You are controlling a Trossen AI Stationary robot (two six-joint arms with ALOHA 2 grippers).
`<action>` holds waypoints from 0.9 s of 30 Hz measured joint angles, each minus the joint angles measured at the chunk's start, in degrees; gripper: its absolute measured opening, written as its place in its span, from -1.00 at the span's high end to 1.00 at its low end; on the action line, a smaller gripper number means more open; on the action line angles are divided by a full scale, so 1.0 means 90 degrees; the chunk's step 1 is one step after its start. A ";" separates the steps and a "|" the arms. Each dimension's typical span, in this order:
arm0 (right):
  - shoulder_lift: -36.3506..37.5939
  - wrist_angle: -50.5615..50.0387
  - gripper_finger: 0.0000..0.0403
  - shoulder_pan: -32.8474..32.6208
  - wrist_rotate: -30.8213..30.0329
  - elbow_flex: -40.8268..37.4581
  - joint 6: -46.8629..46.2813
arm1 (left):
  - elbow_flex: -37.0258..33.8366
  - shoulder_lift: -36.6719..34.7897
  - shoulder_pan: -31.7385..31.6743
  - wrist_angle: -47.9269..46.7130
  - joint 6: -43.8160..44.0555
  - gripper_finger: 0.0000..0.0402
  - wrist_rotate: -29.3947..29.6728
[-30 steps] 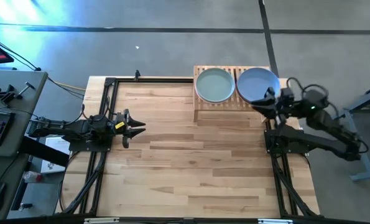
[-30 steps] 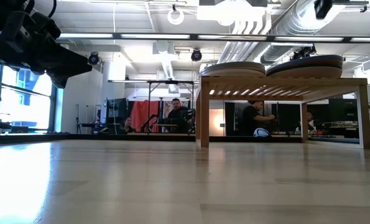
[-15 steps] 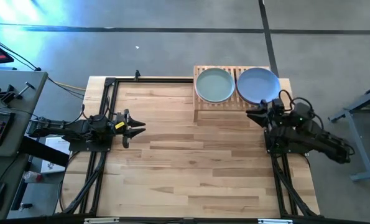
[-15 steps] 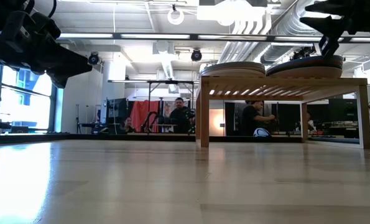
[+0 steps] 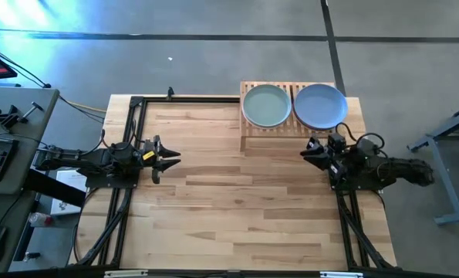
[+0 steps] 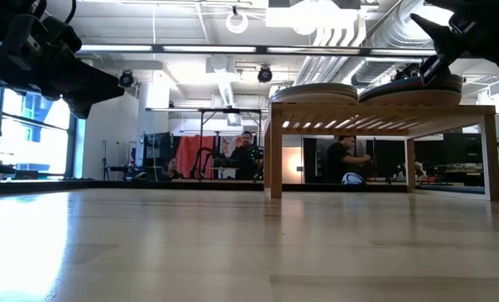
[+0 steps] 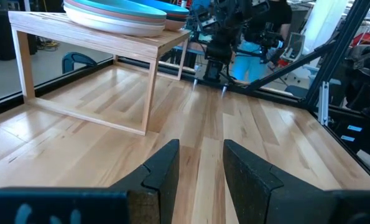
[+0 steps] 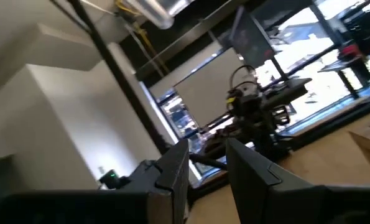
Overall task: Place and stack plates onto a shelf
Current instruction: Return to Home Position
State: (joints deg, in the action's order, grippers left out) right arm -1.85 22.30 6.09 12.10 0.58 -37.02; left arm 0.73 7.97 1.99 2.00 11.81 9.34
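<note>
Two stacks of plates rest on the pale slatted shelf (image 5: pixel 271 130) at the table's far right. The left stack is topped by the mint plate (image 5: pixel 266 106), the right stack by the light blue plate (image 5: pixel 319 106). Both stacks show edge-on in the low view (image 6: pixel 314 92) (image 6: pixel 413 89). My right gripper (image 5: pixel 306 149) is open and empty, just near of the shelf's right half and above table height (image 6: pixel 438 42). My left gripper (image 5: pixel 173 158) is open and empty at the table's left side, pointing across the table toward the right arm.
The butcher-block tabletop (image 5: pixel 237 208) stretches bare between the two arms and toward the near edge. Black frame rails (image 5: pixel 129 201) run along its left and right sides. People sit in the room beyond the table (image 6: pixel 241 151).
My right gripper has drawn back from the near edge of the light blue plate toward the table's near edge, and its arm has folded back toward the right side. The plate stacks and my left gripper have kept still.
</note>
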 joint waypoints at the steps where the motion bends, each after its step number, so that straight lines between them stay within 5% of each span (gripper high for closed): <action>1: -0.0009 -0.0051 0.54 -0.0145 -0.0223 0.0000 0.0046 | 0.0000 0.0000 0.0000 -0.0001 0.0000 0.44 0.0000; 16: -0.1072 -0.0995 0.54 -0.1178 -0.3114 0.0022 0.0835 | 0.0000 0.0000 -0.0002 0.0000 0.0000 0.44 0.0000; 27: -0.0957 -0.1651 0.54 -0.1178 -0.3147 0.0020 0.1248 | 0.0000 0.0000 -0.0002 -0.0002 0.0000 0.44 0.0002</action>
State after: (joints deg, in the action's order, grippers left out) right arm -10.47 7.44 -4.51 -16.22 0.75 -25.78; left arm 0.73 7.97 1.98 1.98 11.81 9.36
